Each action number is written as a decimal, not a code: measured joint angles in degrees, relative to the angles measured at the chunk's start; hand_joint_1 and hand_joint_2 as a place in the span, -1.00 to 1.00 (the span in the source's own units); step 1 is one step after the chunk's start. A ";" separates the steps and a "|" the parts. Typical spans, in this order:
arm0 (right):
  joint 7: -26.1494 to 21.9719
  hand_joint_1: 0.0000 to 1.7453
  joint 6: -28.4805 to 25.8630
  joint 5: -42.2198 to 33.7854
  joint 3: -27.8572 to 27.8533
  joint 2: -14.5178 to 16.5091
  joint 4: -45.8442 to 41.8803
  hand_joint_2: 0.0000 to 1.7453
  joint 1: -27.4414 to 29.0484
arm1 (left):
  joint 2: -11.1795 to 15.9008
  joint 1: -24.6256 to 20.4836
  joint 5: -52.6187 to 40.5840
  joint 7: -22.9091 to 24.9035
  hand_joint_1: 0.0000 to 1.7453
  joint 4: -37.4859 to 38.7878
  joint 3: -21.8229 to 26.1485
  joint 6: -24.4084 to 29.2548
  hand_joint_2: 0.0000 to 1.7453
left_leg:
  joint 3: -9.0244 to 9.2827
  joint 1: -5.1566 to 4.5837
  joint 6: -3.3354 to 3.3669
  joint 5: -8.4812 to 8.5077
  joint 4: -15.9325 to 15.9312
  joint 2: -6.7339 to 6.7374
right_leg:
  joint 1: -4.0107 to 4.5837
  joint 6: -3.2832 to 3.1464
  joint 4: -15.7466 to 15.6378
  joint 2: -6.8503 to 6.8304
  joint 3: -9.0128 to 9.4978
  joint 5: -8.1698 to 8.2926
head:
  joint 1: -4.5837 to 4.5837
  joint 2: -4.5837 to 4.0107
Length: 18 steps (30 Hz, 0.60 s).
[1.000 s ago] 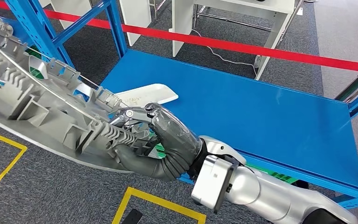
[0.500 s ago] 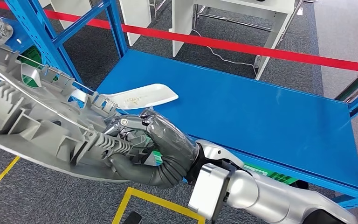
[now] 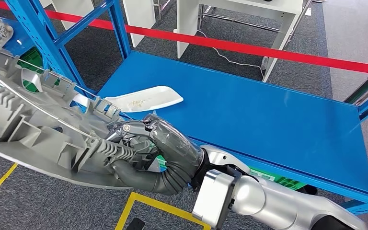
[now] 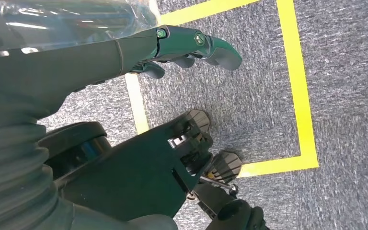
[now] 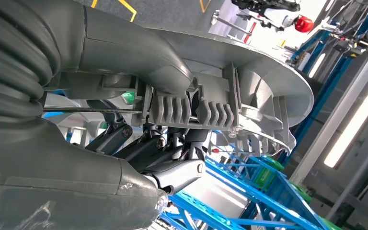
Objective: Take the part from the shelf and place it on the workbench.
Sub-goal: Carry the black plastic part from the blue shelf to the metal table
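Grey ribbed part (image 3: 43, 129) fills left half of head view, off blue workbench (image 3: 268, 120), over grey carpet at its near-left corner. Right hand (image 3: 158, 148) grasps part's near end, thumb under, fingers (image 3: 132, 128) over ribs. White curved panel (image 3: 146, 99) lies on workbench, left-centre. Left hand (image 4: 124, 52) hangs above carpet with yellow floor tape (image 4: 299, 81), fingers loosely curled, holding nothing. Red barrier tape (image 3: 249, 48) crosses top of frame.
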 joint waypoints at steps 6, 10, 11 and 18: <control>0.29 1.00 -0.78 0.00 0.00 0.00 0.00 1.00 0.32 | 0.00 0.02 0.37 0.23 -1.00 0.01 0.00 0.68 1.00 | 0.00 0.00 0.00 0.00 0.00 0.00 | 0.00 0.00 0.00 0.00 0.00 0.00 | 0.00 0.00; 0.93 1.00 -1.47 0.02 0.00 0.00 0.00 1.00 0.51 | 0.00 0.05 0.53 0.25 -1.00 0.00 0.00 0.72 1.00 | 0.00 0.00 0.00 0.00 0.00 0.00 | 0.00 0.00 0.00 0.00 0.00 0.00 | -0.01 0.00; 1.03 1.00 -1.52 0.02 0.00 0.00 0.00 1.00 0.54 | 0.00 0.05 0.57 0.25 -1.00 0.00 0.00 0.74 1.00 | 0.00 0.00 0.00 0.00 0.00 0.00 | 0.00 0.00 0.00 0.00 0.00 0.00 | -0.01 0.00; 1.73 1.00 -1.63 0.02 0.01 0.00 0.02 1.00 0.61 | 0.00 0.06 0.78 0.46 -1.00 0.00 0.00 0.67 1.00 | 0.00 0.00 0.00 0.00 0.00 0.00 | 0.00 0.00 0.00 0.00 0.00 0.00 | 0.00 0.00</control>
